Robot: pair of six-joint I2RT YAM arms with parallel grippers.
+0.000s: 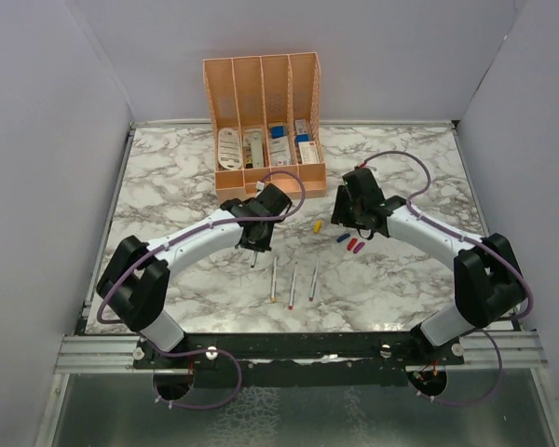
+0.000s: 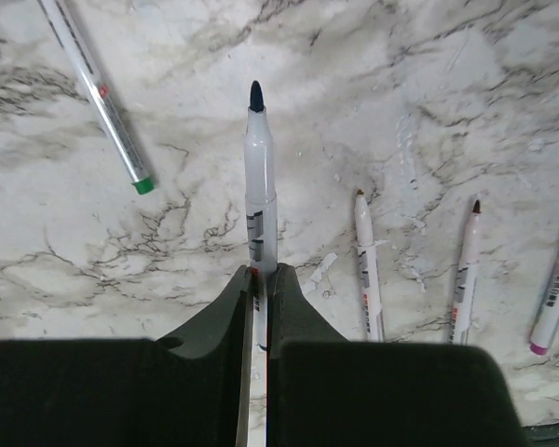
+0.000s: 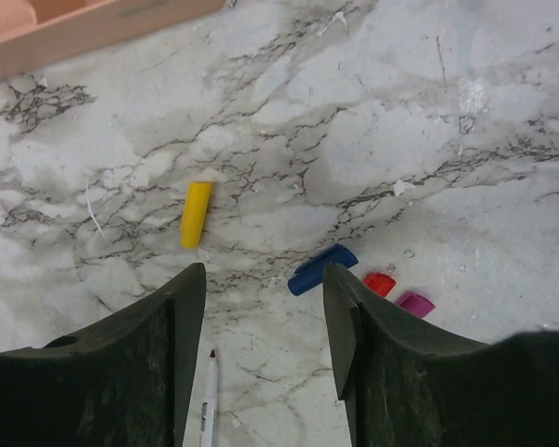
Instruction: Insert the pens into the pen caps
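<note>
Here, left claw (image 2: 261, 272) pinching blue-tipped pen (image 2: 259, 168) (print unreadable), right claw (image 3: 264, 275) spread wide.

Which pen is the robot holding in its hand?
The dark-tipped pen, pinched in the left hand. The other four pens just lie loose on the marble table, with nothing touching them.

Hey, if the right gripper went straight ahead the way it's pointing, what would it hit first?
Likely bare marble tabletop between the yellow cap and blue cap; depth is unclear.
</note>
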